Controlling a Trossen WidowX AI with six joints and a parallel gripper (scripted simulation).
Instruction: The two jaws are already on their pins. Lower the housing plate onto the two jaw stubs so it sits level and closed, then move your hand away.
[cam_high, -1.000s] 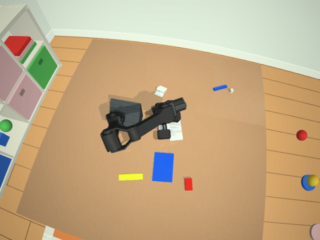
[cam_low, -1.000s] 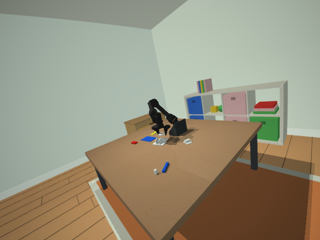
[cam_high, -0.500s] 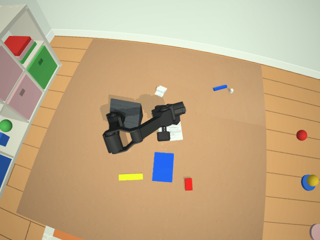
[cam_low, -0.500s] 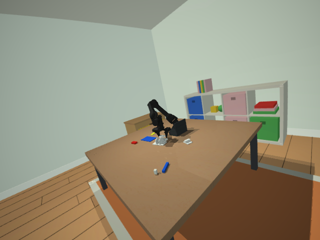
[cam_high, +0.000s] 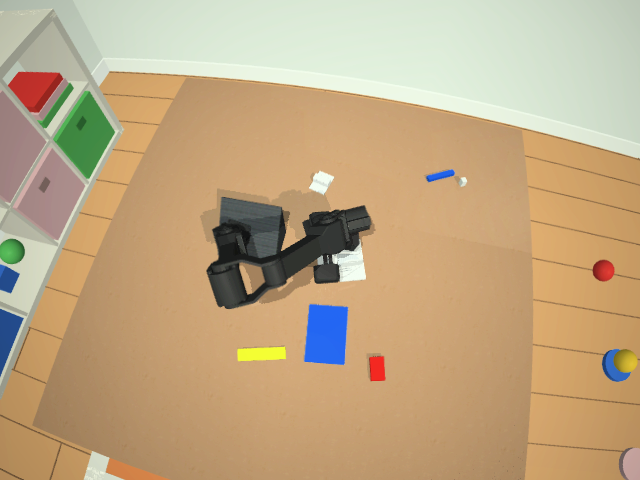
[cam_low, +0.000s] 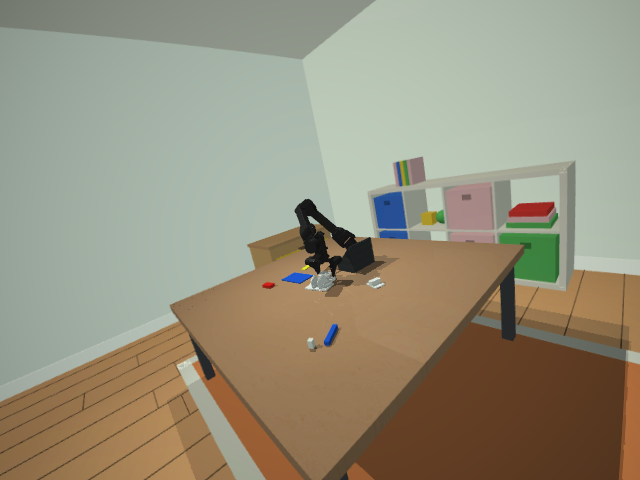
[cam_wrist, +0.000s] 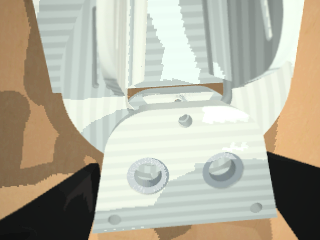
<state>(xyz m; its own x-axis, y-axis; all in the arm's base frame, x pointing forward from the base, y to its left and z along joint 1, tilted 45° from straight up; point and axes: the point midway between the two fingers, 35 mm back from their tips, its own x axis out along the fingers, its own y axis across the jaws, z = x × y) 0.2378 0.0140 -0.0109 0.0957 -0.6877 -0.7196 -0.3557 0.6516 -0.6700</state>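
Note:
My gripper (cam_low: 324, 269) (cam_wrist: 178, 165) is shut on the white housing plate (cam_wrist: 182, 145), one dark finger at each side edge. The plate has two large ringed holes, with pale material showing inside both, and a smaller hole above them. The plate overlaps the near end of the white jaw assembly (cam_high: 354, 264) (cam_low: 321, 283) (cam_wrist: 260, 95), whose long walls run away at the top of the wrist view. Whether the plate touches the jaw stubs or sits fully level cannot be told. In the top view the arm hides the plate.
A blue mat (cam_high: 326, 334) (cam_low: 297, 277), a yellow bar (cam_high: 261, 353) and a red block (cam_high: 377, 368) (cam_low: 268, 285) lie to one side. A small white part (cam_high: 321, 182) (cam_low: 375, 282) lies on the other. A blue rod (cam_high: 440, 175) (cam_low: 331, 334) and white piece (cam_high: 462, 181) (cam_low: 311, 343) lie farther off.

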